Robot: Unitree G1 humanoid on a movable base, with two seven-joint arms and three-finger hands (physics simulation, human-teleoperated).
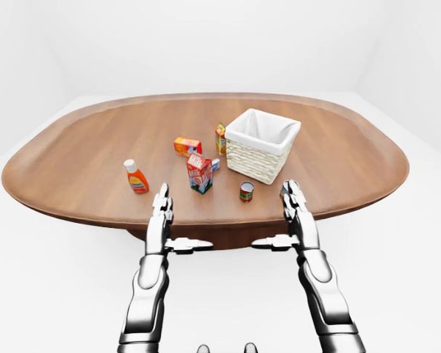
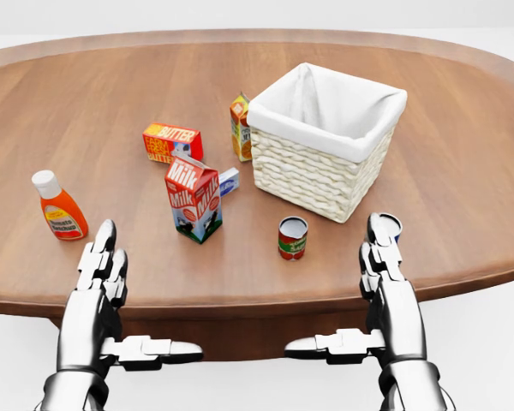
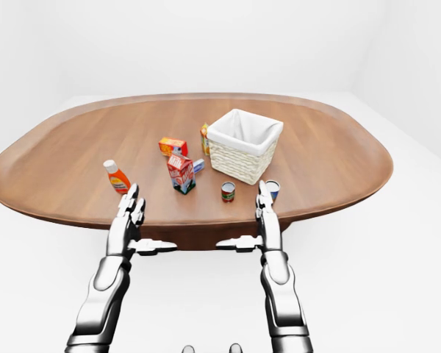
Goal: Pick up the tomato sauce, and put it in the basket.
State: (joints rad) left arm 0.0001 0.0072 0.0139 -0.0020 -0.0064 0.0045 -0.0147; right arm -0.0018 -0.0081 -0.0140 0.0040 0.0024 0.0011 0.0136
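Observation:
The tomato sauce [image 2: 292,237] is a small red and green can standing upright on the brown oval table [image 2: 471,205], just below the white-lined wicker basket [image 2: 313,175] in the head view. My left hand [image 2: 128,291] hovers open at the table's near edge, well left of the can. To the can's right, my right hand [image 2: 347,291] is also open, fingers straight and thumb pointing inward. Neither hand touches anything.
A milk carton [image 2: 194,199] stands left of the can, with a small blue-white box [image 2: 230,180] behind it. A butter box [image 2: 172,142] and an orange ketchup bottle [image 2: 60,211] lie further left, and a juice carton stands by the basket's left side. A blue-white can [image 3: 273,190] sits behind my right fingertips.

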